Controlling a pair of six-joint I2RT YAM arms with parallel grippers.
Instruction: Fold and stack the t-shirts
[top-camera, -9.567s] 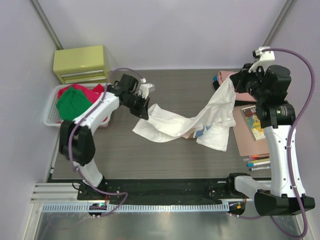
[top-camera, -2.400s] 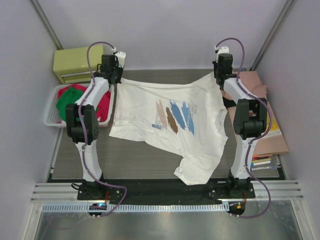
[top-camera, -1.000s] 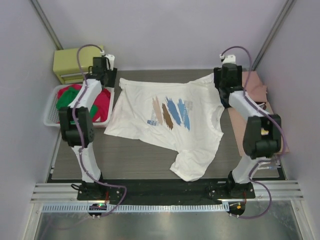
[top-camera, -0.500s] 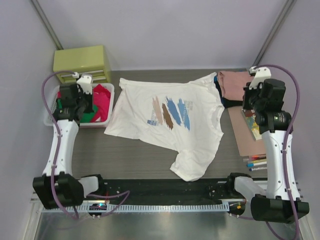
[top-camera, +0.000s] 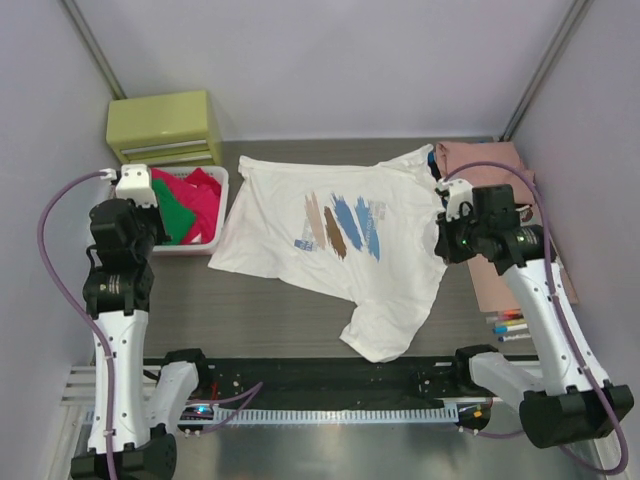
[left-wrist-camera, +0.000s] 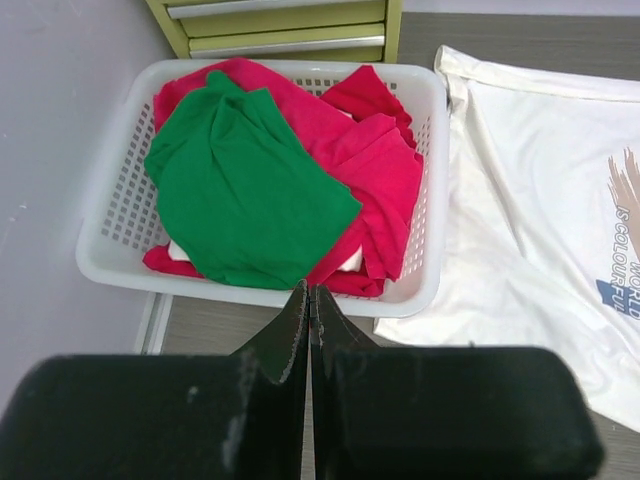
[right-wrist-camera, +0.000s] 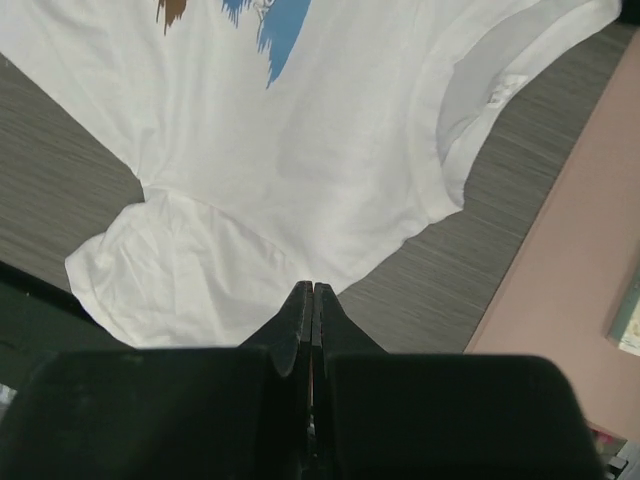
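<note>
White t-shirt (top-camera: 335, 240) lies spread print-up on the surface (top-camera: 250, 310), skewed, with its near sleeve (top-camera: 378, 335) rumpled by the front edge. Left end effector (left-wrist-camera: 309, 292) and right end effector (right-wrist-camera: 311, 290) are both clenched, empty and clear of the cloth.

Risk: folding over the rumple could lock in creases. The far sleeve lies just beside the salmon-pink stack (top-camera: 480, 160) and could drag it.
</note>
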